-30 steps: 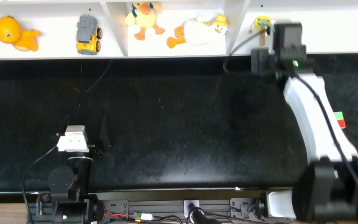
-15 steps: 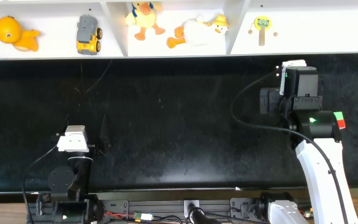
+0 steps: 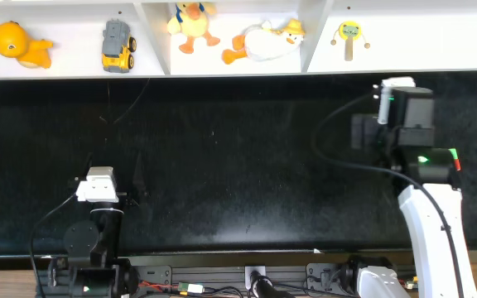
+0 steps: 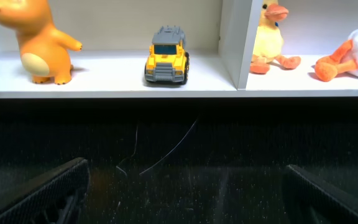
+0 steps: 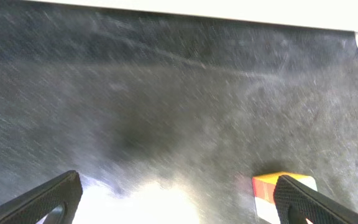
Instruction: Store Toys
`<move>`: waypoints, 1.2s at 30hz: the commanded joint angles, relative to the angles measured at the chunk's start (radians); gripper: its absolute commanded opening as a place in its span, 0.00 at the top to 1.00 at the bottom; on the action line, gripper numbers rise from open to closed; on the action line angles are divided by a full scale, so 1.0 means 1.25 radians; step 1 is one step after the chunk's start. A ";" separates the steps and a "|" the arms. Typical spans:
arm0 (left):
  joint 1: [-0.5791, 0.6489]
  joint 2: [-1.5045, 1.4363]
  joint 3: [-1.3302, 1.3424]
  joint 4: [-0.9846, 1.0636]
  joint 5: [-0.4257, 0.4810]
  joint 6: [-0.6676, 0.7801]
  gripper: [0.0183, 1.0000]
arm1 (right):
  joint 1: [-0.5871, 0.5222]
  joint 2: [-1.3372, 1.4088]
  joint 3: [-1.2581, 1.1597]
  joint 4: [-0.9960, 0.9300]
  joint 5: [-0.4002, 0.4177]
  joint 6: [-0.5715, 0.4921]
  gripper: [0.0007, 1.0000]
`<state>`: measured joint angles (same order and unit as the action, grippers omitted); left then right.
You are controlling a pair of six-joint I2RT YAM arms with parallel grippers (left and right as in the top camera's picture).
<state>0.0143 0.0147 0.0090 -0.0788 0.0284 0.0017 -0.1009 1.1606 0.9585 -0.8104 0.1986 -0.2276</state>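
The right arm has drawn back from the far right compartment of the shelf [image 3: 222,73] and now stands over the black desk [image 3: 222,165]. It has left a small rattle [image 3: 349,35] behind there. The right hand [image 5: 179,200] is spread wide and carries nothing. Just beside it on the desk lies a small orange and white block [image 5: 283,185]; the view is poor, so it may be a marker and not a toy.

The left hand [image 4: 185,194] is spread too and empty, at the near left of the desk, facing the shelf.

The rattle looks light and stiff, and its thin stick is the natural place to pinch it. It would probably roll or slip if taken by the round head.

The shelf has three compartments:
- **Left:** an orange figure [image 3: 19,41] and a yellow toy truck [image 3: 117,45]. Both are hard and smooth and best gripped across their sides.
- **Middle:** a yellow plush duck [image 3: 193,25], sitting, and a white plush duck [image 3: 263,41] on its side just beside it. Both are soft and will give under a squeeze.
- **Right:** the rattle alone.

From how things lie, the storing seems nearly or fully done.
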 commanded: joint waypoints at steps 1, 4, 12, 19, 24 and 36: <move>-0.004 -0.009 -0.001 -0.004 -0.004 -0.008 0.00 | -0.186 -0.015 -0.037 0.011 -0.158 -0.219 0.00; -0.004 -0.009 -0.001 -0.004 -0.004 -0.008 0.00 | -0.335 -0.012 -0.044 0.016 -0.221 -0.346 0.00; -0.004 -0.009 -0.001 -0.004 -0.004 -0.008 0.00 | -0.638 0.073 -0.044 0.011 -0.322 -0.620 0.00; -0.004 -0.009 -0.001 -0.004 -0.004 -0.008 0.00 | -0.714 0.182 -0.044 0.014 -0.457 -0.663 0.00; -0.004 -0.009 -0.001 -0.004 -0.004 -0.008 0.00 | -0.714 0.259 -0.044 0.061 -0.481 -0.662 0.01; -0.004 -0.009 -0.001 -0.004 -0.004 -0.008 0.00 | -0.689 0.312 -0.044 0.107 -0.521 -0.637 0.00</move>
<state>0.0143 0.0147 0.0090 -0.0788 0.0284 0.0017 -0.9775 1.5272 0.9077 -0.6777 -0.4164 -1.0370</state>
